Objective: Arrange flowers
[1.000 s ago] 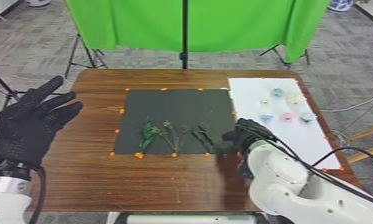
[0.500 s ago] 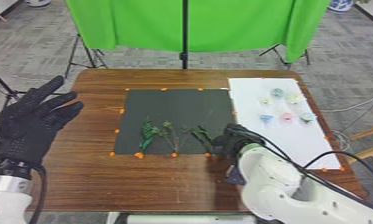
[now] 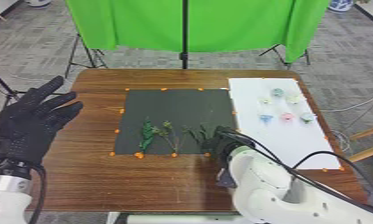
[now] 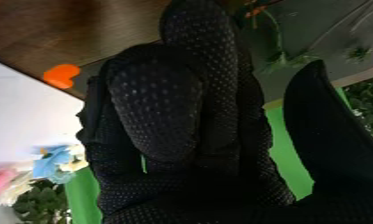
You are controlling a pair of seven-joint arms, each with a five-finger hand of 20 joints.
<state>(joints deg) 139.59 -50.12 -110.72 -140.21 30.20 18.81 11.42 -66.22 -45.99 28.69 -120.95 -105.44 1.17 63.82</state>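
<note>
Thin leafy sprigs [image 3: 147, 136] are laid on the dark flat mat [image 3: 178, 107], left of the right hand [image 3: 221, 142], which is partly bent, thumb apart; whether a stem is held cannot be told. Beyond it, 6 petalled flowers [image 3: 287, 117] are set on white sheeting [image 3: 293, 142]. The left hand [image 3: 27, 120] is spread by the wooden tabletop's edge [image 3: 85, 82].

A bright green cloth backdrop [image 3: 245, 27] hangs beyond the far edge of a brown wooden table [image 3: 156, 182], a slim black pole [image 3: 185, 32] upright before it. Black stand legs [image 3: 73, 56] splay at left on gray, patterned carpet [image 3: 36, 50]; a blue-and-white ceramic vessel [image 3: 341, 5] sits far right, with pale wooden furniture [image 3: 369, 132] nearer at right.
</note>
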